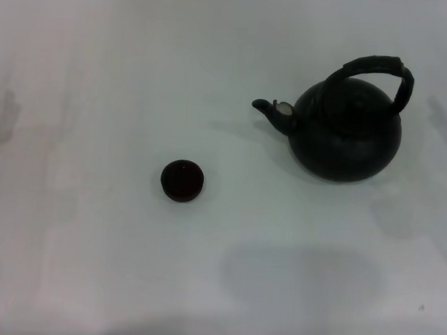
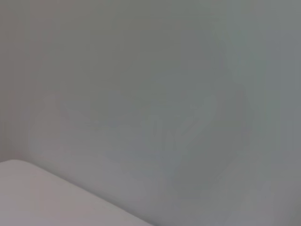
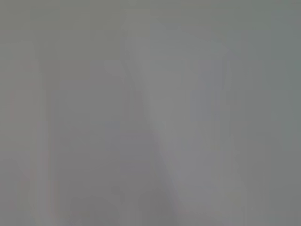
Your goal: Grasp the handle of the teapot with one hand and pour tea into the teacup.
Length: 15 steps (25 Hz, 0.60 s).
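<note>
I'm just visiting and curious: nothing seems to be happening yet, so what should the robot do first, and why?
Probably bring the right arm over the handle: the teapot stands untouched on the robot's right, spout toward the teacup, and neither arm is in view.

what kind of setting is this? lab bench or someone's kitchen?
Looks like a lab or test bench, though that's a guess. A plain white tabletop holds only the black teapot and a small dark teacup, set well apart. No kitchen fittings or clutter show, and neither claw is in view.
</note>
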Each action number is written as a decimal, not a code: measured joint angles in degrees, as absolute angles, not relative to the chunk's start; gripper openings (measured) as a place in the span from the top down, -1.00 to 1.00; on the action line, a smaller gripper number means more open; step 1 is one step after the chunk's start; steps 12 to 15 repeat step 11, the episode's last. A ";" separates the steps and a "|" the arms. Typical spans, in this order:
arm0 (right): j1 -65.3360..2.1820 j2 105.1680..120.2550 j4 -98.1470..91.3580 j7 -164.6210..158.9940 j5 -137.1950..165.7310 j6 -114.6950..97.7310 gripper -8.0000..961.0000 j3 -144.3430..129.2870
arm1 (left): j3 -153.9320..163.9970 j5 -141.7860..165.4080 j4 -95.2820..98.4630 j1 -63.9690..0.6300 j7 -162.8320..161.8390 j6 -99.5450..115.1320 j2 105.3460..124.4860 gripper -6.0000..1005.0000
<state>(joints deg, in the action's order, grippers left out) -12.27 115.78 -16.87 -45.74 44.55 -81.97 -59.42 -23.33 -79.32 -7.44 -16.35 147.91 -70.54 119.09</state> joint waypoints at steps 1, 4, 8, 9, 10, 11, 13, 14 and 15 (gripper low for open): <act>-13.53 115.94 -13.98 -40.92 41.78 -82.04 -0.61 -59.54 | -23.29 -79.12 -7.44 -16.35 148.09 -70.47 119.09 -0.77; -15.71 116.15 -9.06 -32.27 37.24 -82.02 -0.60 -60.00 | -23.20 -76.20 -7.24 -16.35 150.27 -70.51 119.07 -0.77; -17.01 116.18 -6.58 -29.93 36.32 -80.41 -0.60 -59.97 | -23.20 -74.05 -7.21 -16.40 152.97 -70.56 119.01 -0.77; -17.01 116.17 -6.39 -29.78 36.31 -80.04 -0.60 -59.89 | -23.20 -73.56 -7.21 -16.44 154.01 -70.56 119.01 -0.77; -16.97 116.16 -6.32 -29.69 36.30 -79.93 -0.60 -59.86 | -23.20 -73.09 -7.26 -16.47 155.09 -70.57 119.03 -0.77; -16.90 116.14 -6.24 -29.65 36.29 -79.86 -0.60 -59.85 | -23.20 -72.82 -7.31 -16.49 155.66 -70.58 119.05 -0.77; -16.90 116.14 -6.24 -29.65 36.29 -79.86 -0.60 -59.85 | -23.20 -72.82 -7.31 -16.49 155.66 -70.58 119.05 -0.77; -16.90 116.14 -6.24 -29.65 36.29 -79.86 -0.60 -59.85 | -23.20 -72.82 -7.31 -16.49 155.66 -70.58 119.05 -0.77; -16.90 116.14 -6.24 -29.65 36.29 -79.86 -0.60 -59.85 | -23.20 -72.82 -7.31 -16.49 155.66 -70.58 119.05 -0.77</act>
